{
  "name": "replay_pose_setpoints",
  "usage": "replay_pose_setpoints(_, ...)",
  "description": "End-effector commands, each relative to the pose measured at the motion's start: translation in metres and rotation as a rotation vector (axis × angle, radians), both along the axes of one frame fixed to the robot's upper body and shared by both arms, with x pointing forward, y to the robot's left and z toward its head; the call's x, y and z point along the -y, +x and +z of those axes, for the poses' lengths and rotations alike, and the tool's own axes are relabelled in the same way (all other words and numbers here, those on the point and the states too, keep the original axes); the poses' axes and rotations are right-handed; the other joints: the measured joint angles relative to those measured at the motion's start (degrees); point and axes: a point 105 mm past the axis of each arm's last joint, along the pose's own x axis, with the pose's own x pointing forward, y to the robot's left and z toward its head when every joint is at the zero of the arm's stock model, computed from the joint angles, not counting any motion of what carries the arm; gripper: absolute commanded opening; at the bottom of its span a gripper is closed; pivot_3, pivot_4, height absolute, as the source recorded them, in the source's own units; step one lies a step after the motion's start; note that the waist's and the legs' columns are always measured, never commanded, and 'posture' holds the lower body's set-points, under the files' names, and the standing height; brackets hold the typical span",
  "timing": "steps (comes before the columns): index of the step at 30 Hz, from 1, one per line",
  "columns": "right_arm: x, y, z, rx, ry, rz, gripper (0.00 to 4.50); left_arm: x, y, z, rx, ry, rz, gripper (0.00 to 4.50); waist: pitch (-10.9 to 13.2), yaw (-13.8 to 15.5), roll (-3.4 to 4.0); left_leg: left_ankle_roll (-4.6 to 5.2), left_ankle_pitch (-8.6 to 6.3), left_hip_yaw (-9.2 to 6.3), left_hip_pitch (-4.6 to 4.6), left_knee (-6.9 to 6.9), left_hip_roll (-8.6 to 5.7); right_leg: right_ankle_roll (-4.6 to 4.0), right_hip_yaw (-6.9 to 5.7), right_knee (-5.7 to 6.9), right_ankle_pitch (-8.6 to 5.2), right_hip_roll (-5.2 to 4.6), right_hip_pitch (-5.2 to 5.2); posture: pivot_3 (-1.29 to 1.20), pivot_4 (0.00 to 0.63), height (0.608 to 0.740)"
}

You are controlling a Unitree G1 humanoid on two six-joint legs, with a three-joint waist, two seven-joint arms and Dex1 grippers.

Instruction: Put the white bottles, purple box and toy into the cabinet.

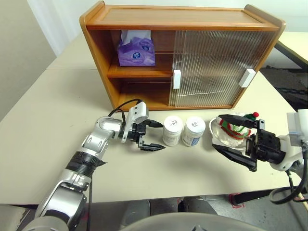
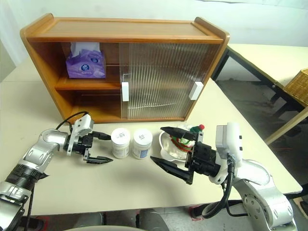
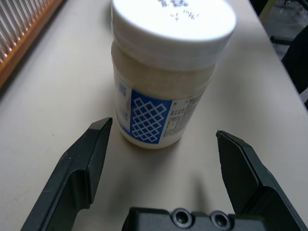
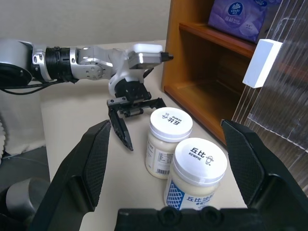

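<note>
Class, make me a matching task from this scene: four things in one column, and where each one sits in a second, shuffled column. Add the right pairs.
Things:
1. purple tissue pack
2. two white jars
3. plush toy
4. left pincer

Places:
A. on a shallow dish, on the table
B. open, just beside the nearer jar
C. on the cabinet's upper shelf
D. side by side on the table, before the cabinet

Pairs: 1-C, 2-D, 3-A, 4-B

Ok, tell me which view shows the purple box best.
The left eye view: the purple box faces the camera whole on the cabinet's upper shelf, tissue and round logo plain. The right eye view shows it too, about as large but further off to the side. The right wrist view catches it cropped at a corner.
</note>
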Motion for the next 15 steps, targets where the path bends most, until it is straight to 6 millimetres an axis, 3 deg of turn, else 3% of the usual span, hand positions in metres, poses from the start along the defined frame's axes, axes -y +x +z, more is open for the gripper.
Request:
replay_pose_setpoints(1, 0.004, 0.000, -0.005, -0.003, -0.005, -0.004, 4.50, 0.009, 0.001, -0.007, 0.002, 0.015, -0.010, 4.46, 0.00, 0.03, 0.00, 0.00, 0.00, 0.01, 0.00, 0.01, -0.01, 0.01, 0.00, -0.01, 0.00, 0.00, 0.01, 0.02, 0.000, 0.740)
replay_pose_setpoints(15, 0.012, -0.005, -0.015, -0.024, -0.021, -0.012, 4.50, 0.020, 0.003, -0.014, -0.023, -0.022, 0.018, 4.46, -0.02, -0.02, 0.04, 0.00, 0.01, 0.23, -0.01, 0.01, -0.02, 0.17, -0.02, -0.02, 0.00, 0.00, 0.04, 0.02, 0.000, 0.740)
